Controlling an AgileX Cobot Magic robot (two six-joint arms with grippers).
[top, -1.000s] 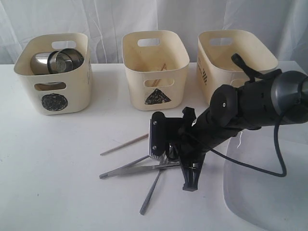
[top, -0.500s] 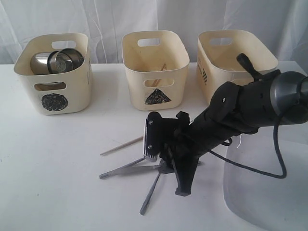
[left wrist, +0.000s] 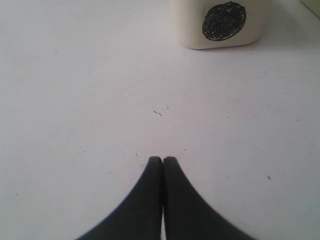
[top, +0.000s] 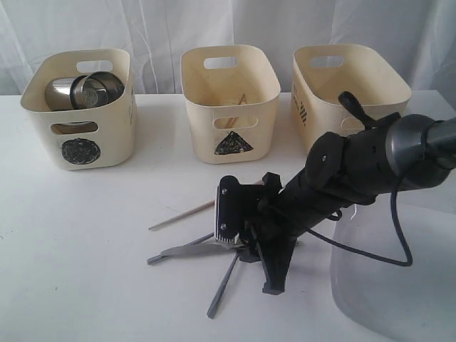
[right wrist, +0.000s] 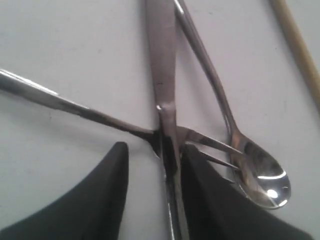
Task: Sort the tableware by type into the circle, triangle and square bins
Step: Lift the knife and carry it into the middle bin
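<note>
Down at the cutlery heap on the worktop [top: 85, 235] with the right end effector [right wrist: 154, 150]: parted about halfway, gripping nothing yet, straddling the steel knife [right wrist: 162, 90] just where a fork [right wrist: 75, 107], going by its tines, crosses beneath. Probably aimed at that crossing because the knife rides on top there, propped a little off the surface and easier to pinch. Lies nearer one finger [right wrist: 215, 200] than the other, so likely to be nudged sideways on closing. Close beside the tines, a spoon [right wrist: 260, 177], bowl up. Off to one side, apart from the heap, a wooden chopstick [right wrist: 295, 50].

Pressed shut on nothing with the left end effector [left wrist: 162, 165], hovering over bare worktop short of the circle bin [left wrist: 220, 20]. Parked there, presumably, to leave the heap to the other arm.

Already in the circle bin: steel bowls [top: 85, 91]. In the triangle bin [top: 229, 100]: what looks like the other chopstick [top: 240, 100], hence the likely home for the long utensils. Nothing to be seen in the square bin [top: 342, 85], presumably kept for the large white plate [top: 385, 299] lying at the near right corner, just beside the arm.
</note>
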